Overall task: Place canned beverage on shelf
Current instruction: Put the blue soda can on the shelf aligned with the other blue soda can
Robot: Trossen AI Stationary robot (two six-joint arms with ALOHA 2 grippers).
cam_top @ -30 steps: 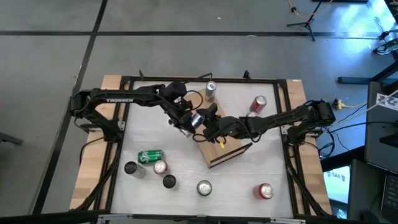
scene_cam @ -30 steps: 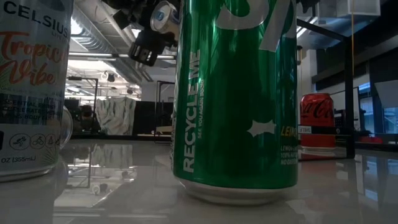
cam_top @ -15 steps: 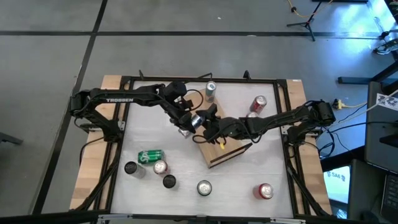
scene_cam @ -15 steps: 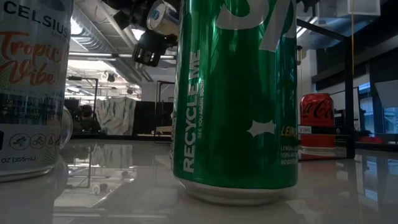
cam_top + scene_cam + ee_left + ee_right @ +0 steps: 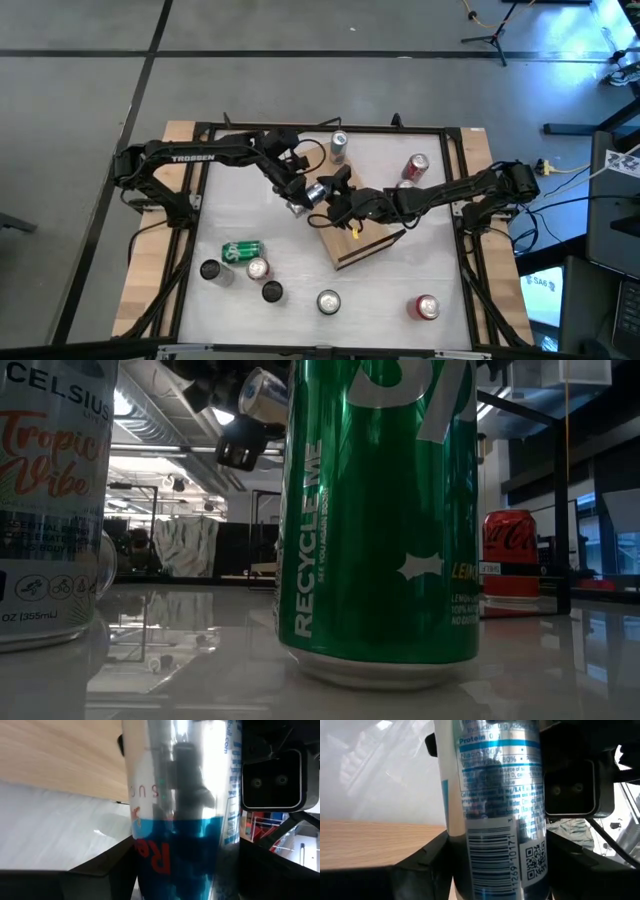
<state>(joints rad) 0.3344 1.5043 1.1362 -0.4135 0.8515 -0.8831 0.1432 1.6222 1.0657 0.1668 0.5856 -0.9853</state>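
A slim silver-and-blue can point(image 5: 316, 191) hangs in the air over the table's middle, over the middle of the left edge of the light-wood shelf point(image 5: 368, 245), which lies flat on the table. My left gripper point(image 5: 303, 197) comes at the can from the left, and my right gripper point(image 5: 334, 198) from the right. Both are shut on it. In the low view the can's round end point(image 5: 262, 388) shows high up, beside a dark gripper part point(image 5: 240, 452). The can fills both wrist views point(image 5: 185, 805) point(image 5: 492, 805). My left gripper pinches the can's side wall point(image 5: 150, 855) between its two fingers point(image 5: 100, 870), which lie across the can and slant down from the table's left. The can is clear of the table and tilted. My right gripper pinches the can's side wall by the barcode point(image 5: 485, 860) between its two fingers point(image 5: 420, 865). They come from the table's right, slanting slightly down and lying across the can. The can hangs clear of table and shelf.
Other cans stand around: a silver one point(image 5: 339, 146) and a red one point(image 5: 416, 166) at the far side, a green one lying down point(image 5: 242, 250), several near the front edge point(image 5: 328, 300), and a red one point(image 5: 426, 307). A black frame point(image 5: 300, 128) rims the table.
Both grippers have rolled a little about their own lines, and the can between them has turned with them. In the low view its round end now faces more toward the near edge. The left gripper has barely moved from its place.
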